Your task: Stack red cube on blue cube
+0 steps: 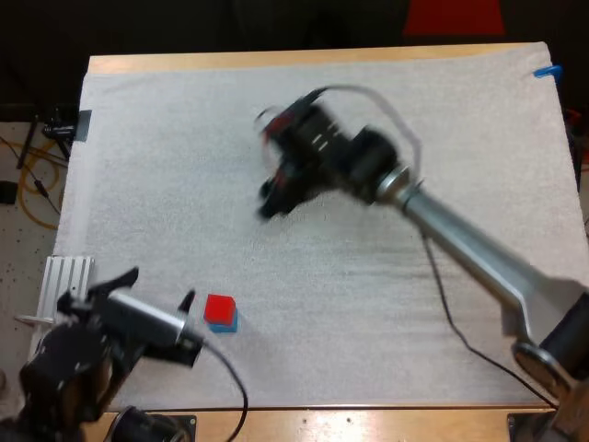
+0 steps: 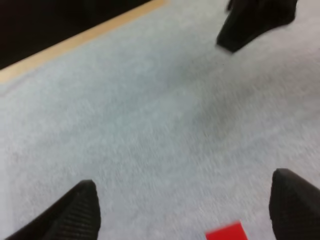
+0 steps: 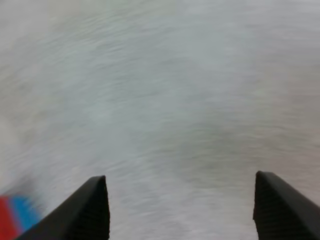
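The red cube [image 1: 219, 308] sits on top of the blue cube [image 1: 226, 325] near the mat's front left. My left gripper [image 1: 158, 287] is just left of the pair, open, with nothing between its fingers. In the left wrist view its fingers [image 2: 75, 212] stand wide apart, with the red cube [image 2: 227, 233] close in front of them. My right gripper [image 1: 272, 195] hovers over the middle of the mat, well away from the cubes. The right wrist view shows it open [image 3: 182, 207] over bare mat, with the red cube [image 3: 6, 222] and blue cube [image 3: 26, 211] off to one side.
A white ribbed block [image 1: 64, 281] lies at the mat's left edge beside my left arm. The right arm reaches diagonally from the lower right across the mat. In the left wrist view the other gripper [image 2: 252, 22] hangs over the far mat near the wooden table edge [image 2: 80, 37].
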`<state>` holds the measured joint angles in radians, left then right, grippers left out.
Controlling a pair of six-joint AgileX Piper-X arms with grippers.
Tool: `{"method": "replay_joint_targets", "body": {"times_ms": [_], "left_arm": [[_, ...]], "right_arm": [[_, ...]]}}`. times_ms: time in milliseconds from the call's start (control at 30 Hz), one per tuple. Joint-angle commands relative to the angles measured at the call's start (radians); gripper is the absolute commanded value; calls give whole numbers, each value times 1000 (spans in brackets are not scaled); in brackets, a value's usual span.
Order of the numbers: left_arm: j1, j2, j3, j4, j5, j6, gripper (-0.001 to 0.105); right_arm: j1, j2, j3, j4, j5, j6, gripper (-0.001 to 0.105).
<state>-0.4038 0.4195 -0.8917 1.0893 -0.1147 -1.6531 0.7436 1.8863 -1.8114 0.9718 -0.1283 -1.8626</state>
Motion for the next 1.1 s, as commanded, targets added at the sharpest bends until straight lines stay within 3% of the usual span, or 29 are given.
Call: {"method": "replay_joint_targets", "body": {"times_ms": [0,167,267,467,600,800,1067], "left_arm": [[-3,32,-2,-72,-23,8,67],[11,116,-2,-194,-23,14,67],[68,152,-2,-223,-12,16,67],[263,174,-2,-256,175,24,67],[377,174,-2,-265,249,36,67],[377,174,-2,-265,286,33,67],[377,105,-2,-262,292,18,67]], "right_arm": [[-57,-20,-8,-3,-10,13,59],[-206,-64,-2,-5,-10,19,59],[-297,-123,30,-15,-7,17,59],[-481,-291,163,-33,-7,-11,59],[-595,-452,303,-47,-5,-48,59],[-698,-749,564,-102,3,-73,59],[-702,-1177,850,-107,43,-43,59]]}}
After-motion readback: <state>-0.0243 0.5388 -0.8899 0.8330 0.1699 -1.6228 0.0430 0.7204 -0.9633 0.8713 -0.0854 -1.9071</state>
